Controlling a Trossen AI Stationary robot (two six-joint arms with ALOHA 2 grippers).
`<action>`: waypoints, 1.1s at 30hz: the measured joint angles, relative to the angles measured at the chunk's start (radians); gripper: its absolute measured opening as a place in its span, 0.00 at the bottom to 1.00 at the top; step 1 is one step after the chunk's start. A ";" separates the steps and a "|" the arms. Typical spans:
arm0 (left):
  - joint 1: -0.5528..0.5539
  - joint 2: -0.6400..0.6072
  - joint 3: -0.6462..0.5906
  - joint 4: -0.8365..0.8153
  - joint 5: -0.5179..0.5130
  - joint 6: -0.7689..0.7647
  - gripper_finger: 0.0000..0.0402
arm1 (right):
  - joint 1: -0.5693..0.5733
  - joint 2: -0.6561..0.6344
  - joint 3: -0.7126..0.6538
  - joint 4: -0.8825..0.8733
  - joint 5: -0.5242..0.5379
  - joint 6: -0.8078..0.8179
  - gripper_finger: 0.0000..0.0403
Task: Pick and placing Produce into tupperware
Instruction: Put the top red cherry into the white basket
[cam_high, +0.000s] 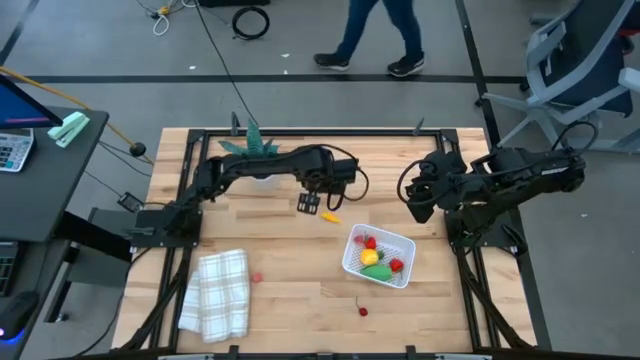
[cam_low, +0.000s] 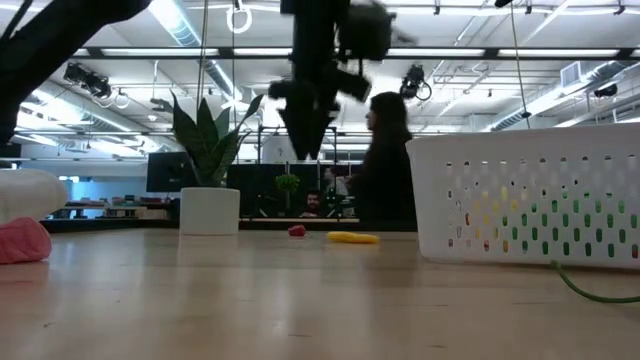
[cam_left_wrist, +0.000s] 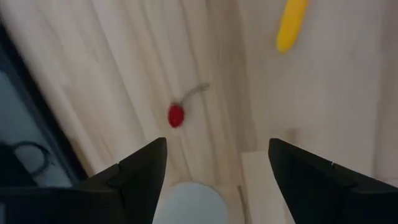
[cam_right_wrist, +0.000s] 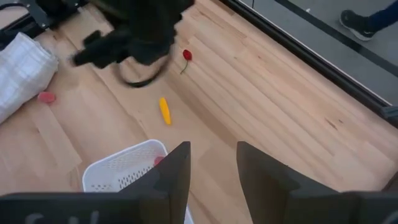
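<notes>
A white tupperware (cam_high: 379, 256) with perforated walls sat on a wooden table (cam_high: 300, 300), and everything here is placed relative to it. Inside it lay a green piece of produce (cam_high: 377, 271), a yellow piece (cam_high: 370, 257) and some small red pieces (cam_high: 396, 265). The left gripper (cam_high: 312, 204) hung above the table on the side of the tupperware toward the potted plant (cam_high: 256, 145), its two fingers (cam_left_wrist: 140, 177) spread wide and holding nothing. Between that gripper and the tupperware, just beside the gripper, a small yellow-orange piece (cam_high: 331, 217) lay on the wood; the low view showed it as a long yellow shape (cam_low: 352, 237) flat on the table, apart from the tupperware wall (cam_low: 530, 195). A red piece with a thin stem (cam_left_wrist: 176, 115) lay on the table under the left gripper, near the yellow one, and the low view showed it (cam_low: 296, 231) next to the yellow shape. Another red piece (cam_high: 363, 310) sat on the table just beyond the tupperware's near edge, and a further one (cam_high: 256, 278) lay between the tupperware and a folded white checked cloth (cam_high: 217, 291). The right gripper (cam_high: 416, 195) waited near the tupperware's far right corner, raised off the table, its fingers (cam_right_wrist: 177, 171) parted with nothing between them. Beyond the table, a person's legs (cam_high: 375, 35) crossed the floor.
</notes>
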 joint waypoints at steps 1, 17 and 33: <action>0.017 0.001 -0.030 0.011 0.007 0.009 0.71 | 0.000 0.000 0.000 0.000 0.000 0.000 0.34; 0.200 0.002 -0.273 0.244 0.110 0.108 0.71 | 0.000 0.000 0.000 0.001 0.001 -0.006 0.34; 0.240 0.002 -0.288 0.323 0.277 0.180 0.71 | 0.000 0.000 0.000 0.001 0.001 -0.003 0.34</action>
